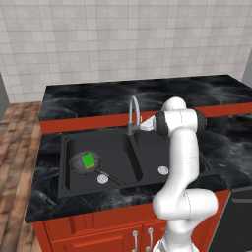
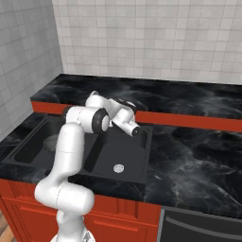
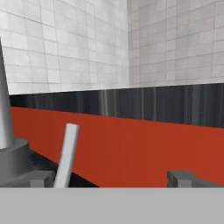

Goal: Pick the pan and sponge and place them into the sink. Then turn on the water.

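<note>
The black double-basin sink (image 1: 147, 155) is set into the dark counter. In its left basin lies the dark round pan (image 1: 78, 166), handle pointing to the front right. The green sponge (image 1: 88, 161) rests inside the pan. My gripper (image 1: 141, 128) hovers at the base of the silver gooseneck faucet (image 1: 133, 112), above the divider. In the hand view the gripper (image 3: 113, 179) is open, and the faucet's thin silver lever (image 3: 68, 153) stands between the fingertips, close to the left one (image 3: 41, 178). No water is in view at the spout.
A red strip and a raised black counter ledge (image 1: 147, 93) run behind the sink, with tiled wall above. Marbled counter (image 2: 198, 156) stretches to the right of the sink. The right basin holds only its silver drain (image 1: 163, 170).
</note>
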